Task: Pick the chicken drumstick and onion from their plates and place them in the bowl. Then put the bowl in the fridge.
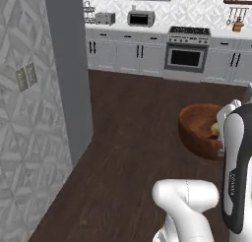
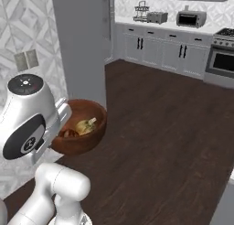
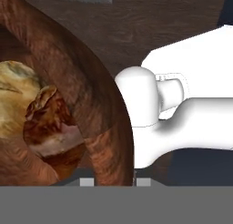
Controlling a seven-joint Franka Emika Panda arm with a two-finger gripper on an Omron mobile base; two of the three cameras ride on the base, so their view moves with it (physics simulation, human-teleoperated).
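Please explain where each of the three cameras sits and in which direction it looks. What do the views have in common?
Left base view: behind the arm to its left, facing the far kitchen cabinets; white arm at lower right.
Right base view: behind the arm to its right, same direction; arm at lower left.
Hand view: on the hand, looking into the bowl along its rim; the white arm shows on the right.
Shared: both base views show the bowl held above the dark floor; every view shows the onion inside.

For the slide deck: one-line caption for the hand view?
End effector shut on the wooden bowl's rim, chicken drumstick and onion inside, above dark wood floor.
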